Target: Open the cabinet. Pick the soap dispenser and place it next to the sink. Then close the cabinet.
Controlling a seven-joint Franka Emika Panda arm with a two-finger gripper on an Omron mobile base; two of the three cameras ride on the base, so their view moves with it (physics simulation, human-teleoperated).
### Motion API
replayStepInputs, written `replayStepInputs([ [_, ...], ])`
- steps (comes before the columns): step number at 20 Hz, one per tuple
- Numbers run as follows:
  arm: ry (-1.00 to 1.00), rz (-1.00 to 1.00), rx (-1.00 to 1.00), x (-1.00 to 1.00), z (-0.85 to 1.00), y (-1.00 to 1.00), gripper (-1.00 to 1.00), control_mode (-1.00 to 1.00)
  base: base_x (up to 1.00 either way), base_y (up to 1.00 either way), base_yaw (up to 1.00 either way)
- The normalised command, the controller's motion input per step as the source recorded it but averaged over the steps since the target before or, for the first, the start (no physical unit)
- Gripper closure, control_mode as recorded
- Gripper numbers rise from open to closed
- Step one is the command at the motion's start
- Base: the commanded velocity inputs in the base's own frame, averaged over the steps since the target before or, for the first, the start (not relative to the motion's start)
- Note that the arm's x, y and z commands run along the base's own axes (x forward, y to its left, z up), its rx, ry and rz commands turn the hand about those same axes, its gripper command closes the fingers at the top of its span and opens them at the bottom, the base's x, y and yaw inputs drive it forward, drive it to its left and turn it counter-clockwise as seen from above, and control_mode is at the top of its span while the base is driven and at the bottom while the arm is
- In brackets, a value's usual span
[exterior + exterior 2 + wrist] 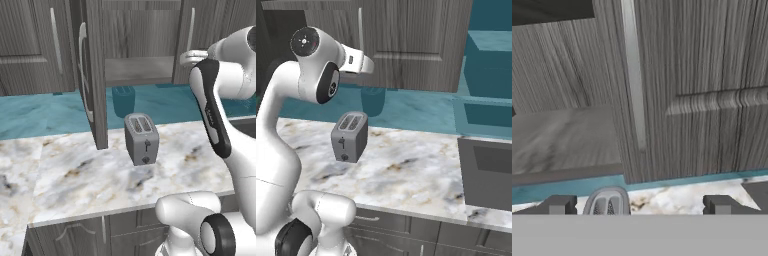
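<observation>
Grey wood-grain cabinet (pixel 135 45): your left door is swung open, its visible shelf bare; your gripper (pixel 637 206) is spread wide, holding nothing.

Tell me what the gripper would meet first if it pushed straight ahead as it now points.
Likely the closed right door of the cabinet, near its silver bar handle. The open gripper faces that door; depth is unclear.

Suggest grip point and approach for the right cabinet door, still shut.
Probably the long vertical bar handle on the right cabinet door: come head-on with the open gripper, fingers either side of the bar. It stands proud of the panel along the door's inner edge.
</observation>
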Motion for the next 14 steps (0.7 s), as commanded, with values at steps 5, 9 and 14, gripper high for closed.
replayStepInputs([
  [5,0.0,0.0,0.01,0.12,0.05,-0.12,-1.0,-1.0,0.0,0.0,0.0],
  [9,0.0,0.0,0.1,0.01,0.1,-0.21,-1.0,-1.0,0.0,0.0,0.0],
  [14,0.0,0.0,0.13,0.05,0.03,-0.06,-1.0,-1.0,0.0,0.0,0.0],
])
